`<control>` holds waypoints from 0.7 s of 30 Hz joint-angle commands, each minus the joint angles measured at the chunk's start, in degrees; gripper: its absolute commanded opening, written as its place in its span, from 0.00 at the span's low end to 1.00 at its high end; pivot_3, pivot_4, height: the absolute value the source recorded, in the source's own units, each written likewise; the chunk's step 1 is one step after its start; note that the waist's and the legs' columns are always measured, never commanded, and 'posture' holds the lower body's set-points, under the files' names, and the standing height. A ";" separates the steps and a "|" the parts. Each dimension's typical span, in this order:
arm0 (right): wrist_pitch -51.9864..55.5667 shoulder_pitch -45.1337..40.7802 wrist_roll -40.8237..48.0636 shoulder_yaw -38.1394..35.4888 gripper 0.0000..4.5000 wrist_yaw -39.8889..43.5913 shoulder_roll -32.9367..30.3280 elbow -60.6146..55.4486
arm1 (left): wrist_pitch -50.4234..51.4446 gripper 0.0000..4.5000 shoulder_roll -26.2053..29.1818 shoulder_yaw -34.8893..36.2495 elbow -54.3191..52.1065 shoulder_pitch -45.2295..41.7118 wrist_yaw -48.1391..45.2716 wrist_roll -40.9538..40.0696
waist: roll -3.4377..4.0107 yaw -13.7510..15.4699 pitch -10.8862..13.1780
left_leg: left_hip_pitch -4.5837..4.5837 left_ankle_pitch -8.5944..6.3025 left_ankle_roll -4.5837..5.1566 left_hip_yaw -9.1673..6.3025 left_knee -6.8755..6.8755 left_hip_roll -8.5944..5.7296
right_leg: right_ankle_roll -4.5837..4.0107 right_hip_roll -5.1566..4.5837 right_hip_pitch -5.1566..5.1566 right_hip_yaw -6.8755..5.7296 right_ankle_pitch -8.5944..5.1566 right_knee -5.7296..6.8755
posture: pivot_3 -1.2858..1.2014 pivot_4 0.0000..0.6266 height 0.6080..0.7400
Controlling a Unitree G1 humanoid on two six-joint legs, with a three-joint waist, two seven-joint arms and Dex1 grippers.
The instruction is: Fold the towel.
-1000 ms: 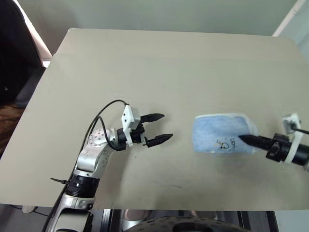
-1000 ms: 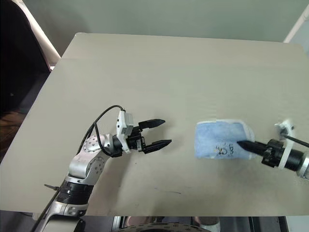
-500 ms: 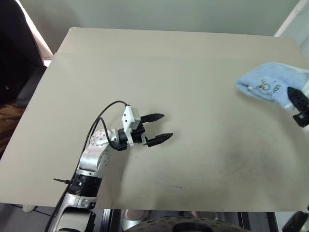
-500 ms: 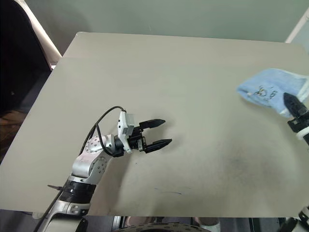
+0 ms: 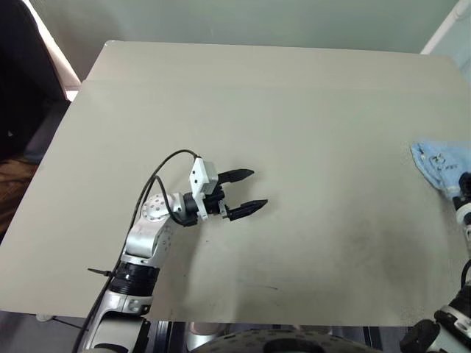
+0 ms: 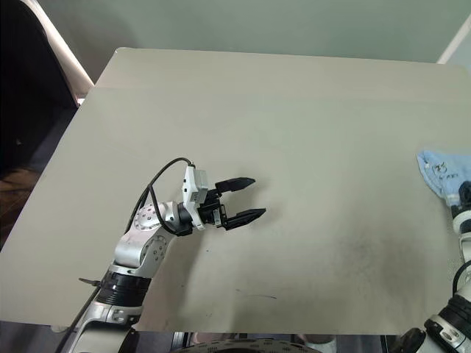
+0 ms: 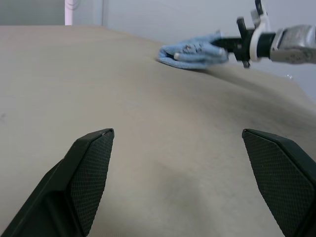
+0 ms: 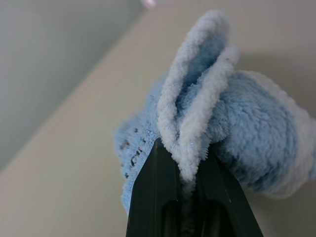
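Left gripper [image 5: 245, 193] sits near-left of centre over the table [image 5: 294, 110], arm bent, pointing right, fingers spread wide with nothing between them. Towel [image 5: 441, 165] is bunched at the table's far-right edge. Right wrist view adds the grip detail: right gripper [image 8: 183, 163] clamped tight on the towel's doubled white-edged fold.

Light blue towel [image 5: 441, 163] lies bunched at the table's right edge

Table [image 5: 280, 118] lies bare from 9 to 3 o'clock w/ wide passage thru the middle, blocked only by left gripper [image 5: 250, 193] near 7 o'clock & bunched towel [image 5: 440, 163] at the 3 o'clock edge.
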 commanded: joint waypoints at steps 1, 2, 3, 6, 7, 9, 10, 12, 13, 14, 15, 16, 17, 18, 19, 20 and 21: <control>-0.47 1.93 1.75 -1.89 0.00 -0.63 0.02 -1.36 | -1.18 1.00 -0.36 0.17 -0.16 -0.09 -0.10 -0.09 | 0.08 -0.01 0.01 | 0.00 -0.01 -0.01 0.00 0.00 0.00 | -0.01 0.00 0.00 0.00 -0.01 0.00 | 0.52 0.24 1.00; -0.43 2.31 2.43 -2.04 0.00 -0.94 0.23 -1.63 | -1.26 1.00 -0.38 0.18 -0.07 -0.10 -0.14 -0.04 | 0.13 -0.03 0.00 | 0.00 -0.02 -0.04 0.01 0.00 0.00 | -0.01 0.00 -0.01 0.01 0.00 0.00 | 0.52 0.24 1.00; -0.46 2.54 3.10 -2.31 0.00 -1.46 0.43 -1.83 | -1.36 1.00 -0.40 0.18 0.06 -0.11 -0.20 0.04 | 0.13 -0.05 -0.01 | 0.00 -0.05 -0.08 0.01 0.01 -0.01 | -0.01 -0.01 -0.01 0.01 0.00 0.00 | 0.52 0.24 1.00; -0.28 3.83 4.36 -2.45 0.00 -2.49 0.80 -1.67 | -1.41 1.00 -0.44 0.13 0.36 -0.20 -0.39 0.14 | 0.13 -0.06 -0.01 | 0.03 -0.11 -0.02 0.00 0.01 0.00 | -0.02 0.00 0.00 0.01 -0.01 0.02 | 0.52 0.24 1.00; -0.22 4.15 4.68 -2.25 0.00 -2.65 0.79 -1.60 | -1.43 1.00 -0.53 0.10 0.54 -0.31 -0.46 0.17 | 0.13 -0.06 -0.01 | 0.03 -0.10 -0.02 0.00 0.01 0.00 | -0.02 0.00 0.00 0.00 -0.01 0.03 | 0.52 0.24 1.00; -0.37 4.48 5.15 -1.88 0.00 -2.93 0.64 -1.54 | -1.53 1.00 -0.71 0.09 0.93 -0.53 -0.58 0.24 | 0.14 -0.02 -0.01 | 0.04 -0.10 -0.02 -0.01 0.01 0.00 | -0.03 0.00 0.00 0.00 -0.01 0.05 | 0.52 0.24 1.00; -0.38 4.59 5.41 -1.70 0.07 -2.84 0.48 -1.51 | -1.60 1.00 -0.78 0.09 1.16 -0.64 -0.66 0.26 | 0.15 -0.02 -0.01 | 0.04 -0.10 -0.02 -0.01 0.01 0.00 | -0.03 0.00 0.00 0.01 -0.01 0.05 | 0.52 0.24 1.00; -0.33 4.65 6.13 -1.54 0.20 -2.37 0.24 -1.53 | -1.76 1.00 -0.89 0.10 1.69 -0.91 -0.90 0.31 | 0.14 -0.02 -0.01 | 0.03 -0.10 -0.02 0.00 0.02 -0.01 | -0.03 0.00 0.00 0.01 -0.01 0.05 | 0.52 0.24 1.00; -0.18 4.86 6.33 -1.42 0.28 -1.99 -0.07 -1.64 | -1.87 1.00 -0.92 0.11 1.95 -1.03 -1.04 0.36 | 0.14 -0.02 -0.01 | 0.03 -0.10 -0.02 0.00 0.02 -0.01 | -0.02 0.00 0.01 0.01 -0.01 0.05 | 0.52 0.24 1.00; -0.11 5.01 6.51 -1.38 0.35 -1.82 -0.30 -1.69 | -1.97 1.00 -0.96 0.11 2.22 -1.15 -1.16 0.40 | 0.15 -0.01 -0.01 | 0.03 -0.10 -0.03 0.00 0.02 -0.01 | -0.02 0.00 0.00 0.01 -0.01 0.05 | 0.52 0.24 1.00; 0.02 5.17 6.79 -1.48 0.44 -1.70 -0.61 -1.68 | -2.09 1.00 -1.00 0.13 2.52 -1.27 -1.31 0.43 | 0.15 -0.01 -0.01 | 0.03 -0.10 -0.03 -0.01 0.02 -0.01 | -0.03 0.00 0.01 0.01 -0.01 0.05 | 0.52 0.24 1.00; 0.08 5.29 7.03 -1.55 0.52 -1.66 -0.82 -1.66 | -2.19 1.00 -1.03 0.14 2.73 -1.35 -1.42 0.44 | 0.15 -0.01 -0.01 | 0.03 -0.09 -0.04 0.00 0.01 0.00 | -0.02 0.00 0.01 0.00 -0.01 0.05 | 0.52 0.24 1.00; -0.09 5.44 7.22 -1.86 0.60 -1.48 -1.16 -1.65 | -2.31 1.00 -1.03 0.10 2.93 -1.45 -1.53 0.52 | 0.15 -0.01 -0.01 | 0.03 -0.08 -0.07 -0.01 0.01 -0.01 | -0.02 0.00 0.01 0.00 -0.01 0.05 | 0.52 0.24 1.00; -0.33 5.55 7.53 -2.31 0.67 -1.39 -1.48 -1.66 | -2.35 1.00 -1.04 0.10 3.06 -1.60 -1.59 0.54 | 0.15 -0.03 -0.01 | 0.03 -0.06 -0.11 0.00 0.01 -0.01 | -0.03 0.00 0.00 0.01 -0.01 0.05 | 0.52 0.24 1.00; -0.71 5.78 7.82 -2.77 0.75 -1.22 -1.76 -1.86 | -2.33 1.00 -1.05 0.10 3.12 -1.78 -1.65 0.55 | 0.15 -0.03 -0.01 | 0.03 -0.07 -0.12 0.00 0.02 -0.01 | -0.03 0.00 0.00 0.01 -0.01 0.05 | 0.52 0.24 1.00; -1.17 6.00 7.99 -3.11 0.83 -1.01 -1.93 -2.06 | -2.34 1.00 -1.08 0.10 3.21 -1.97 -1.70 0.57 | 0.15 -0.02 -0.01 | 0.02 -0.06 -0.14 0.00 0.02 -0.01 | -0.03 0.00 0.00 0.01 -0.01 0.04 | 0.52 0.24 1.00; -1.98 6.23 7.97 -3.46 0.90 -0.61 -1.91 -2.20 | -2.36 1.00 -1.15 0.10 3.42 -2.24 -1.76 0.60 | 0.15 0.02 -0.01 | 0.02 -0.05 -0.16 0.00 0.02 -0.01 | -0.02 0.00 0.01 0.01 -0.01 0.04 | 0.52 0.24 1.00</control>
